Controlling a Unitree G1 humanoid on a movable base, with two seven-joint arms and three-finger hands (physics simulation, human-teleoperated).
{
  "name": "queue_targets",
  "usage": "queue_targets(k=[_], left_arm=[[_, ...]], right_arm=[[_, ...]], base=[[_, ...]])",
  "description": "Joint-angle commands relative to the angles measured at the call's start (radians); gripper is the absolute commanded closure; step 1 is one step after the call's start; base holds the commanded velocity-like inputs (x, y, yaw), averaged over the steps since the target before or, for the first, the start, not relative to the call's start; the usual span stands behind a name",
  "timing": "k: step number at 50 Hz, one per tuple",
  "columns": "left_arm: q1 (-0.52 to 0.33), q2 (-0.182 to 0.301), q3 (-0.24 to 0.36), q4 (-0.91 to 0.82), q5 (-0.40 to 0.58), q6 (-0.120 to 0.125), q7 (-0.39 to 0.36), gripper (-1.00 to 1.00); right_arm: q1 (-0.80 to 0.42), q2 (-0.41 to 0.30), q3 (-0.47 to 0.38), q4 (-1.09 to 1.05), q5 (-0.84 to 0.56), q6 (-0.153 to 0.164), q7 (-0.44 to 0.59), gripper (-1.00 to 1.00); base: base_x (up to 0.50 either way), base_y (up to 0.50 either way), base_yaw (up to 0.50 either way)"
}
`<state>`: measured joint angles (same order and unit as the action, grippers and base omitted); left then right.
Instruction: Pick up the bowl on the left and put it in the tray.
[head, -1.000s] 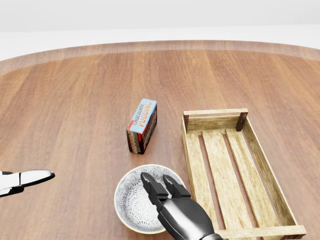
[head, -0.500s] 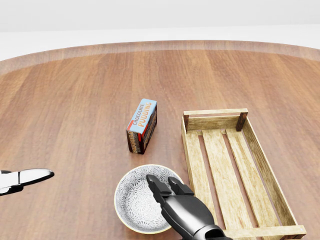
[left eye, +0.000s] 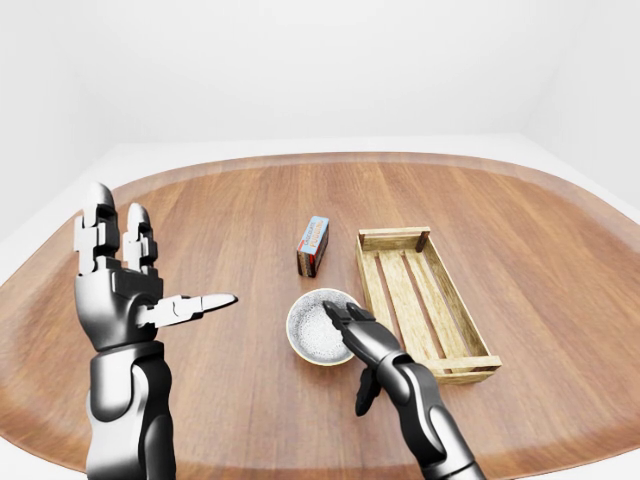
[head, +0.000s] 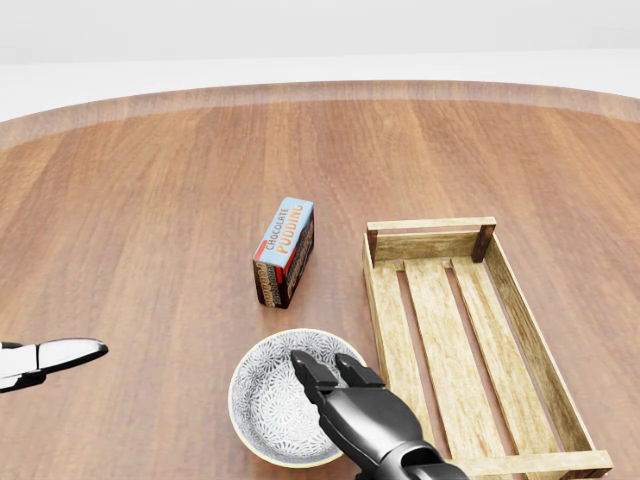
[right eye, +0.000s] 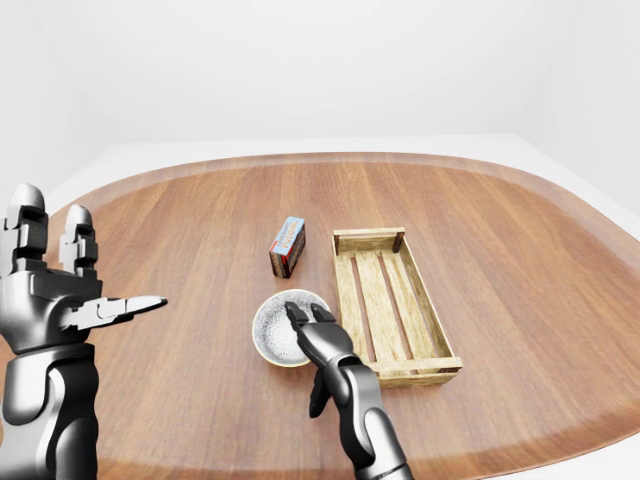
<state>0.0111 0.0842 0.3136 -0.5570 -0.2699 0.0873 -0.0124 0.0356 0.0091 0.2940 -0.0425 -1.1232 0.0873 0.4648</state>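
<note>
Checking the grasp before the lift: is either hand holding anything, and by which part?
Nothing is clearly held. The right hand reaches over the bowl at its right rim, thumb hanging free; the left hand is raised, open and empty.

Right hand (left eye: 345, 318) over bowl (left eye: 318, 329) (tray (left eye: 470, 366) beside)

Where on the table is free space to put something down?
The wooden tray is empty inside. The table is bare left of the pudding box and beyond it. It is crowded where the right robot hand reaches over the bowl, beside the tray.
</note>
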Motion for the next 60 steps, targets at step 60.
queue_targets(k=[60], left_arm=[[0.001, -0.001, -0.002, -0.005, -0.001, 0.000, -0.001, -1.00]], right_arm=[[-0.106, 0.031, -0.020, 0.219, -0.040, 0.000, -0.013, -0.99]], base=[[0.00, 0.00, 0.00]])
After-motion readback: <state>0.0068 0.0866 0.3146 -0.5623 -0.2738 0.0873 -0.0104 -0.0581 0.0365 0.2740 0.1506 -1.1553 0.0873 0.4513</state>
